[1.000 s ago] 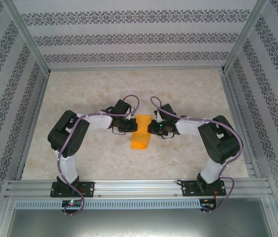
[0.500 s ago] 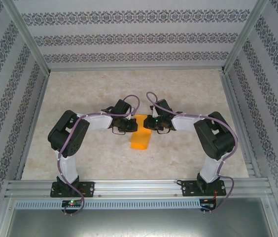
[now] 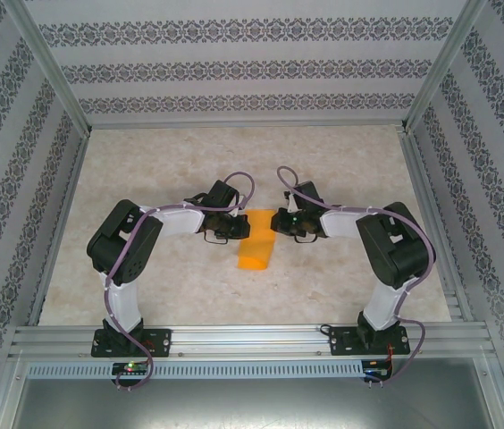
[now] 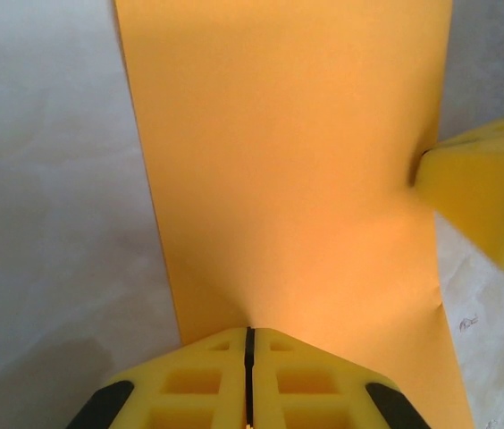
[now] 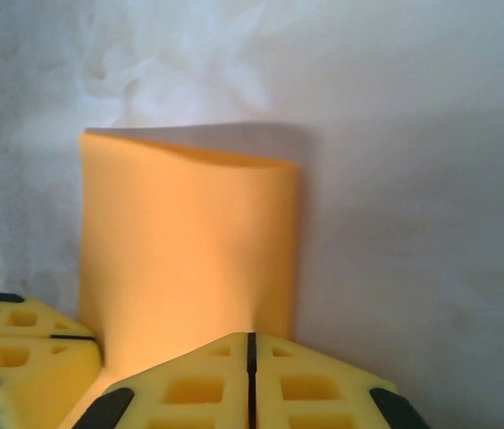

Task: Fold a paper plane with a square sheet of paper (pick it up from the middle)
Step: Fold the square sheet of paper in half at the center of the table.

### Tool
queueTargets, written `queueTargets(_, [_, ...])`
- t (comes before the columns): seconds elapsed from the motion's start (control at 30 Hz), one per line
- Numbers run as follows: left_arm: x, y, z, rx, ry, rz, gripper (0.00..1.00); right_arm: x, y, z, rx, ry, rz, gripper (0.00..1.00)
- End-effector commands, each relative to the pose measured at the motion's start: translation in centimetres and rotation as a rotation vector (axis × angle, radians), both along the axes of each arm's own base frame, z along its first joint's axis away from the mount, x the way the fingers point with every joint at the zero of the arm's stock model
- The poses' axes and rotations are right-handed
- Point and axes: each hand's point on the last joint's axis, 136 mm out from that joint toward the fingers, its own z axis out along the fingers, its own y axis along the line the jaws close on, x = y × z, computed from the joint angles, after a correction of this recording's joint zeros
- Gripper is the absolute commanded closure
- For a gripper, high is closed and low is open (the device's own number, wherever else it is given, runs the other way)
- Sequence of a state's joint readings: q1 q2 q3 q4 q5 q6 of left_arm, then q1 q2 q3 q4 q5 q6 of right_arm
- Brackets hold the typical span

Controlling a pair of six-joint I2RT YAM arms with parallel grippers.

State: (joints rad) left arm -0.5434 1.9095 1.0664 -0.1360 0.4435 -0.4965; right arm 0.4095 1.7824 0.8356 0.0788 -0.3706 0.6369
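Marbled table (image 3: 145,170): left hand (image 4: 248,332) pinches, right hand (image 5: 250,338) rubs plain orange paper (image 3: 254,251).

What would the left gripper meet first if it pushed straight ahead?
The left gripper is shut on the orange paper, so it would shove that; the right gripper looks off to one side.

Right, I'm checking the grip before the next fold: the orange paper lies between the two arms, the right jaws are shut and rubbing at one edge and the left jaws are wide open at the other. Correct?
Not quite: the left jaws are shut too, pinching the orange paper at its edge, as the left wrist view shows. The rest stands.
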Motion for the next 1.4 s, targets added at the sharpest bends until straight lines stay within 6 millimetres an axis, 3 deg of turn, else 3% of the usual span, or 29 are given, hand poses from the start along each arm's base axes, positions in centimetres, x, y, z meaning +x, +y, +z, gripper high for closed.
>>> queueTargets(0.0, [-5.3, 6.2, -7.5, 0.305, 0.199, 0.019, 0.9, 0.0, -3.3, -0.9, -0.101, 0.0, -0.066, 0.91])
queueTargets(0.3, [-5.3, 6.0, -7.2, 0.305, 0.2, 0.011, 0.9, 0.6, 1.8, 4.9, 0.019, -0.118, 0.015, 0.91])
queueTargets(0.37, [-5.2, 6.1, -7.2, 0.306, 0.198, 0.011, 0.9, 1.0, 2.7, 4.9, 0.025, -0.12, 0.032, 0.91])
queueTargets(0.6, [-5.4, 6.2, -7.2, 0.309, 0.2, 0.007, 0.9, 2.7, 4.2, 1.8, 0.035, -0.082, 0.035, 0.92])
queueTargets(0.77, [-5.5, 6.3, -7.2, 0.308, 0.201, 0.009, 0.9, 3.6, 2.9, 0.0, 0.0, -0.073, -0.016, 0.93])
queueTargets(1.0, [-5.8, 6.5, -7.5, 0.314, 0.209, 0.006, 0.9, 3.8, -0.9, -2.1, -0.101, -0.058, -0.087, 0.94])
queueTargets(1.17, [-6.1, 6.7, -7.8, 0.32, 0.218, 0.003, 0.9, 4.0, -3.2, -2.3, -0.132, -0.07, -0.139, 0.94])
queueTargets(1.37, [-6.3, 6.7, -7.8, 0.321, 0.222, 0.003, 0.9, 4.6, -4.5, -2.1, -0.136, -0.084, -0.161, 0.94])
